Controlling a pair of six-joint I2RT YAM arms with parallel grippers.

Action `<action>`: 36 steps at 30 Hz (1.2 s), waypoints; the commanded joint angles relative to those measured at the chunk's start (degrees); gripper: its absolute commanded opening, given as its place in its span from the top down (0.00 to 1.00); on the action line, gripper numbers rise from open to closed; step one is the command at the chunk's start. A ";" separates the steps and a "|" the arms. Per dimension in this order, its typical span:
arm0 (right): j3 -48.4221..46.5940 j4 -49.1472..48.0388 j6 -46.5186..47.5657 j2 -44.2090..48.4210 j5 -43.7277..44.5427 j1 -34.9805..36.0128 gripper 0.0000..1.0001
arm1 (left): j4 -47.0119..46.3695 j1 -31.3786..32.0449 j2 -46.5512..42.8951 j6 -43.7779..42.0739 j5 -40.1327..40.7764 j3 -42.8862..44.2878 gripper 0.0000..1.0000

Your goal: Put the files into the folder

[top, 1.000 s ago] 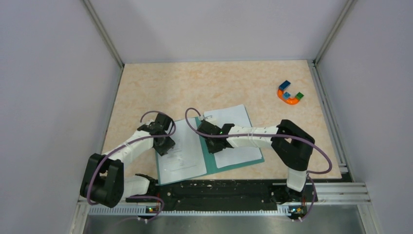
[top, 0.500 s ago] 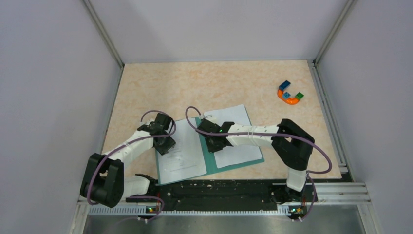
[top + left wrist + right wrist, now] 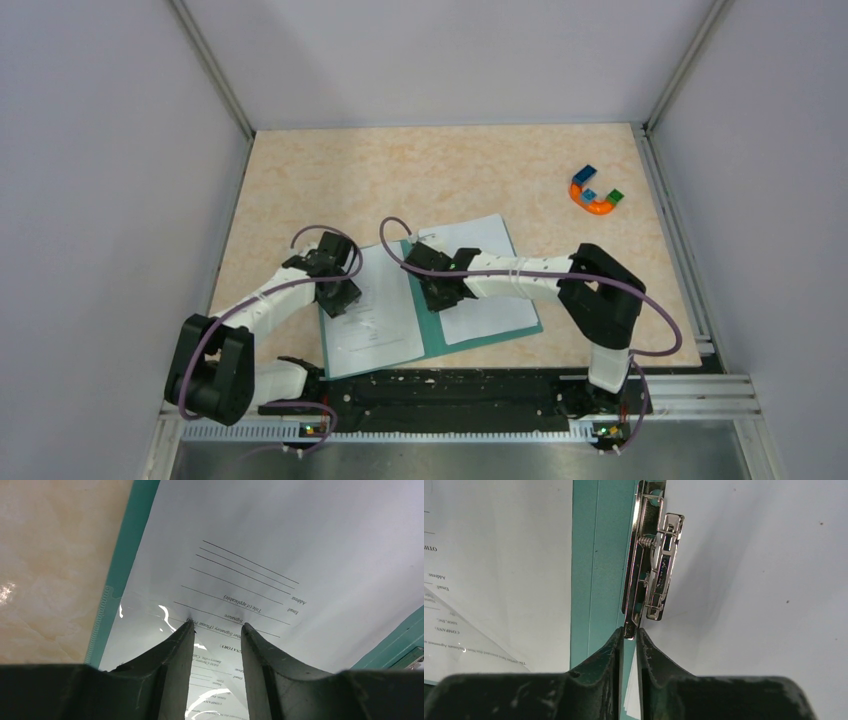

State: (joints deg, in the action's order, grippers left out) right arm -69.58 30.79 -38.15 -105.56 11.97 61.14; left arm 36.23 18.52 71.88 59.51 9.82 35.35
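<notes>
Not much has changed in the last second. The right gripper (image 3: 630,630) has lifted a touch and its fingers have eased apart by a hair. The left arm hasn't budged. My guess is it's lining up to work the clip so the pages can be fastened.

The folder lies open near the front edge of the worktop (image 3: 450,180), a bit left of middle. The printed sheet (image 3: 375,320) sits on its left cover and the blank sheet (image 3: 490,300) on the right one.

The right fingers are almost together, tips right at the near end of the clip. I can't tell if they actually nip it. The left gripper (image 3: 216,625) has its fingers partly apart with the tips resting on the printed sheet, pinning it and not gripping.
</notes>
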 commanded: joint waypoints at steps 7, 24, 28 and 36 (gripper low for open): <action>-6.35 4.01 3.01 1.06 4.64 -0.84 0.68 | -3.18 -0.15 -2.68 -5.02 -2.60 0.29 0.52; -13.35 5.16 6.39 -8.21 10.90 -0.14 0.56 | 3.55 -8.30 -7.44 -12.72 1.52 10.53 0.28; -13.80 5.16 6.48 -9.59 11.71 0.04 0.56 | 4.04 -11.13 -8.04 -14.23 0.80 10.96 0.27; -12.21 5.16 6.71 -10.53 11.89 0.08 0.64 | 3.66 -15.66 -8.94 -17.91 -1.54 10.97 0.25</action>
State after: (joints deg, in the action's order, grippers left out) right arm -81.23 35.83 -31.99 -114.91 22.55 60.99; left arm 40.01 4.34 64.60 44.56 9.82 44.25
